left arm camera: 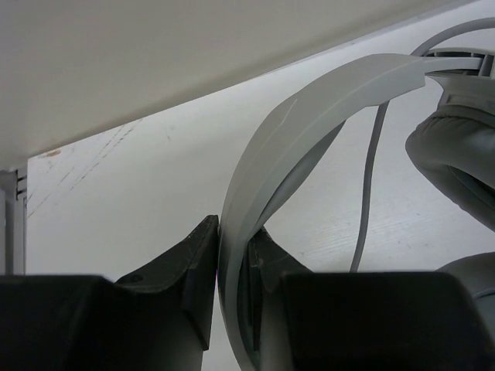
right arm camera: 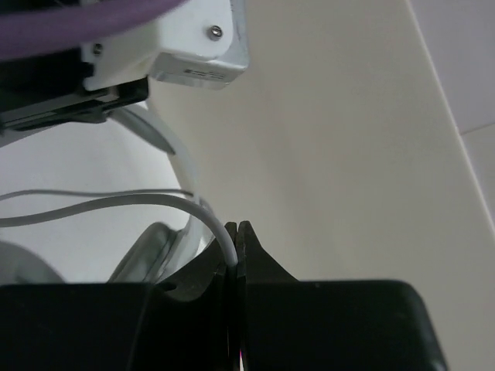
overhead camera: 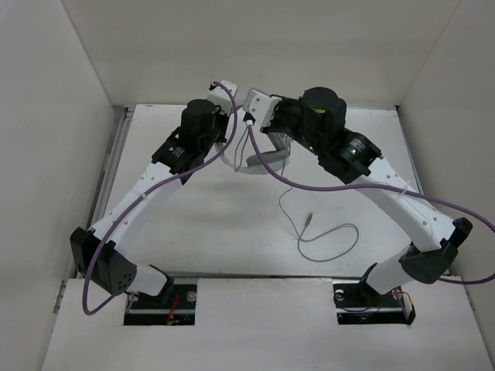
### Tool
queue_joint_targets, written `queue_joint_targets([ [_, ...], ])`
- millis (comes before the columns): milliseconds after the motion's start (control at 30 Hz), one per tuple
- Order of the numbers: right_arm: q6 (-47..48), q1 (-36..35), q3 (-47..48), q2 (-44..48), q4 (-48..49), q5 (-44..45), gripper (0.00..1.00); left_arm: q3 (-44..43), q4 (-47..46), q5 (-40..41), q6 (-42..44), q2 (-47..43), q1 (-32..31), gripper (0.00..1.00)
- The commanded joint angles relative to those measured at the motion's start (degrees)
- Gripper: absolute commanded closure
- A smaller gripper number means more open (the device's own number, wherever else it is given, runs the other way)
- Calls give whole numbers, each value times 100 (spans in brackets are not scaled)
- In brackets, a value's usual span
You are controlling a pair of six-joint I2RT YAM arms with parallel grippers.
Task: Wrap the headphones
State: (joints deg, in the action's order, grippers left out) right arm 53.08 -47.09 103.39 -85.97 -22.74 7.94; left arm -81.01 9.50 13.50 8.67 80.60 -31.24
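- Headphones [overhead camera: 261, 158] hang lifted off the table [overhead camera: 209, 232] above its far middle, held up between the two arms. The set looks light, so weight should be no worry, but it is likely to swing on a single hold.
- Headband [left arm camera: 309, 100] is a smooth white plastic arc that looks stiff. It gives a firm place to grip, though it is probably slippery and may twist between flat pads under a hard sideways pull.
- Ear cup [left arm camera: 456, 162] is grey and padded, and looks soft enough to dent. It is a poor place to grab and is better left free as a core to wind around.
- Cord [right arm camera: 116, 202] is thin, limp and grey. It will likely hold no shape, slide through a loose pinch, and want steady, gentle tension.
- Slack loop [overhead camera: 332, 246] of that cord lies on the table, ending in what appears to be the plug [overhead camera: 308, 220], though it is too small to be sure.
- Left gripper [left arm camera: 232, 286] is pressed together on the headband, one finger on each face of the arc.
- Right gripper [right arm camera: 236, 263] is nipped tight on the cord, which runs out from between its fingertips towards the headphones.
- White housing [right arm camera: 201, 46] with a screw shows above, beside a purple cable [right arm camera: 77, 19]. It carries a small dark marking that is unreadable here.
- No brand or writing can be read on the headphones.
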Motion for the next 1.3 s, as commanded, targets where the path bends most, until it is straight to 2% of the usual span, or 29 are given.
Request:
queue_joint_targets([
  [0, 378, 300, -196, -16, 981, 287, 94, -318, -256, -593, 21, -545, -114, 100],
  [233, 247, 969, -584, -33, 1343, -39, 93, -582, 61, -1261, 100, -835, -193, 100],
  [600, 457, 1110, -329, -60, 1351, -12, 91, -652, 360, -1648, 399, -976, -193, 100],
  [967, 976, 1330, -408, 54, 1466, 181, 90, -494, 395, -1684, 952, -1055, -149, 100],
  [1267, 608, 1514, -592, -95, 1589, -64, 89, -854, 527, -1929, 742, -1046, -141, 100],
])
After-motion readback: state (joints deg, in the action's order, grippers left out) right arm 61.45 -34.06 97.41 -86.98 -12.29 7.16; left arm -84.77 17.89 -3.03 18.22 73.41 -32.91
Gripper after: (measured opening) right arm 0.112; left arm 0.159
